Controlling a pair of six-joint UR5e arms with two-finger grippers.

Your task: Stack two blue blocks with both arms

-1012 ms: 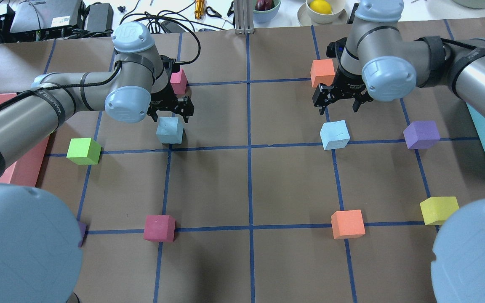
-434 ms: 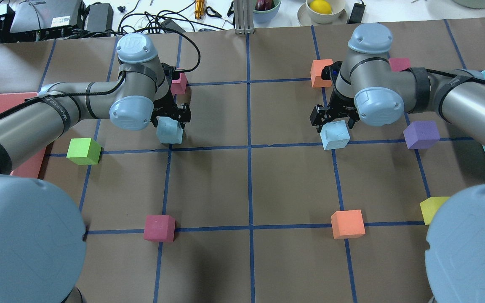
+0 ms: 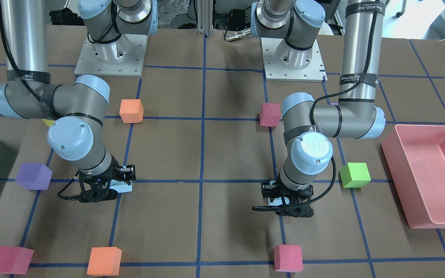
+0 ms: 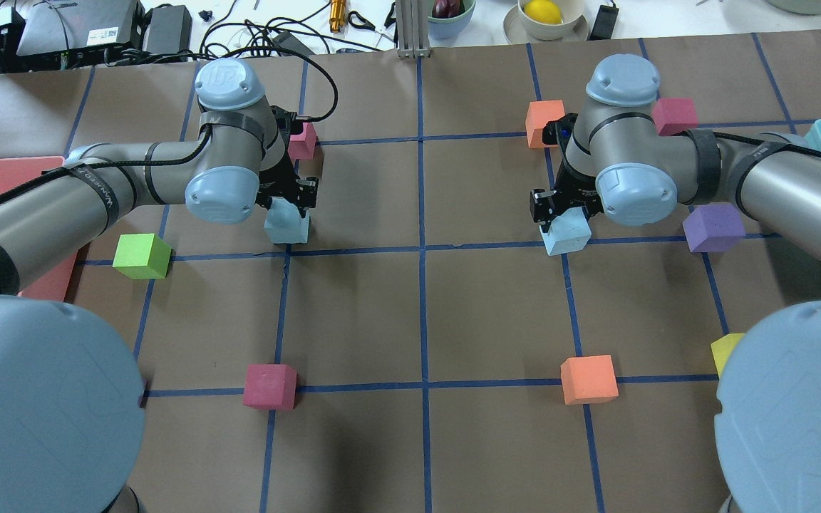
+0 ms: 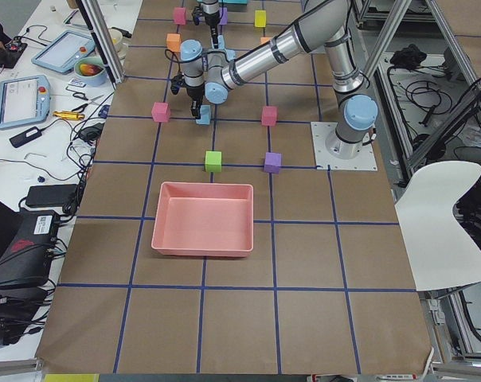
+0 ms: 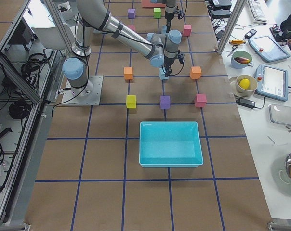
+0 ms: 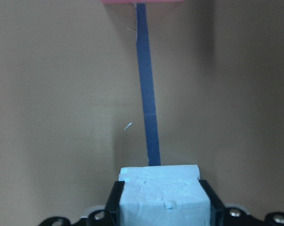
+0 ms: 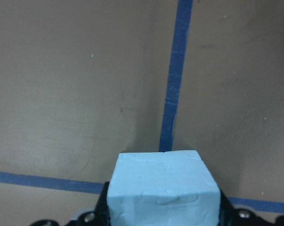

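Two pale blue blocks rest on the brown table. The left blue block [image 4: 288,228] sits between the fingers of my left gripper [image 4: 288,208]; in the left wrist view the block [image 7: 158,193] fills the gap and the black fingers [image 7: 114,202] press on both of its sides. The right blue block [image 4: 567,234] sits in my right gripper [image 4: 564,214]; in the right wrist view the block [image 8: 163,188] also fills the jaws. In the front view only slivers of the blocks show under the left gripper [image 3: 286,200] and the right gripper [image 3: 102,189].
Other cubes lie around: green [image 4: 141,256], dark pink [image 4: 269,385], orange [image 4: 588,379], purple [image 4: 713,227], orange [image 4: 543,122] and pink [image 4: 303,141] at the back. A pink bin [image 3: 427,173] stands on my left, a teal bin [image 6: 170,143] on my right.
Both grippers have come down from above the blue blocks and now have their fingers around them. The blocks have not moved.
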